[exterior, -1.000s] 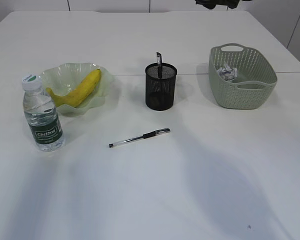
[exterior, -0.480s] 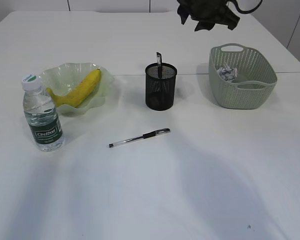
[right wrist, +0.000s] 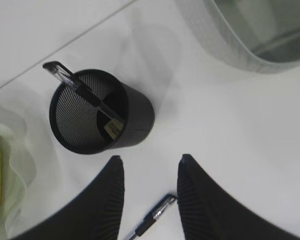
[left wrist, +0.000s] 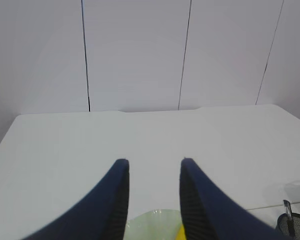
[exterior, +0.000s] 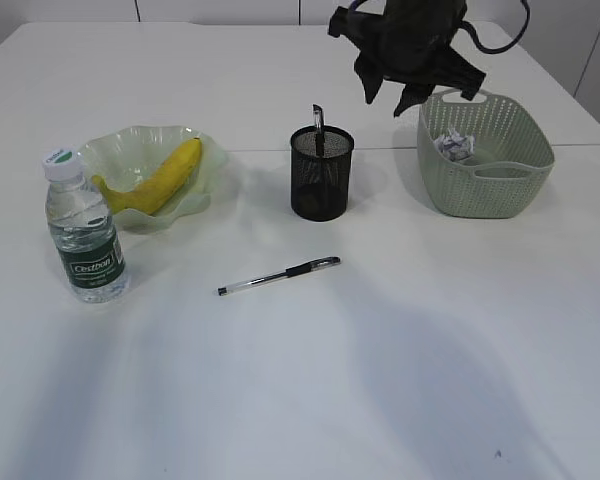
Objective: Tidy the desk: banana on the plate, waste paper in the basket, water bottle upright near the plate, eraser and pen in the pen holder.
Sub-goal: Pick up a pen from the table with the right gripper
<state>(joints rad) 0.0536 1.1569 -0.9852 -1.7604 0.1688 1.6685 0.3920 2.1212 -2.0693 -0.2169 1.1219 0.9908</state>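
Note:
The banana (exterior: 158,178) lies on the pale green plate (exterior: 118,147), and the water bottle (exterior: 85,237) stands upright just in front of it. The black mesh pen holder (exterior: 321,178) has one pen (exterior: 318,122) leaning in it; an eraser (right wrist: 112,128) lies at its bottom. A second pen (exterior: 280,276) lies loose on the table in front of the holder. Waste paper (exterior: 454,144) sits in the green basket (exterior: 500,185). My right gripper (exterior: 385,100) hangs open and empty to the right of the holder; its wrist view shows the loose pen (right wrist: 155,217) below the fingers. My left gripper (left wrist: 152,161) is open, empty, high up and pointing level forward.
The white table runs wide around the items, with a seam between two tabletops behind the holder. The basket's wall (right wrist: 225,37) shows at the top right of the right wrist view. A white panelled wall stands behind the table.
My right arm has come down into the exterior view from the top edge, to hang to the right of the pen holder. Nothing on the table has moved.

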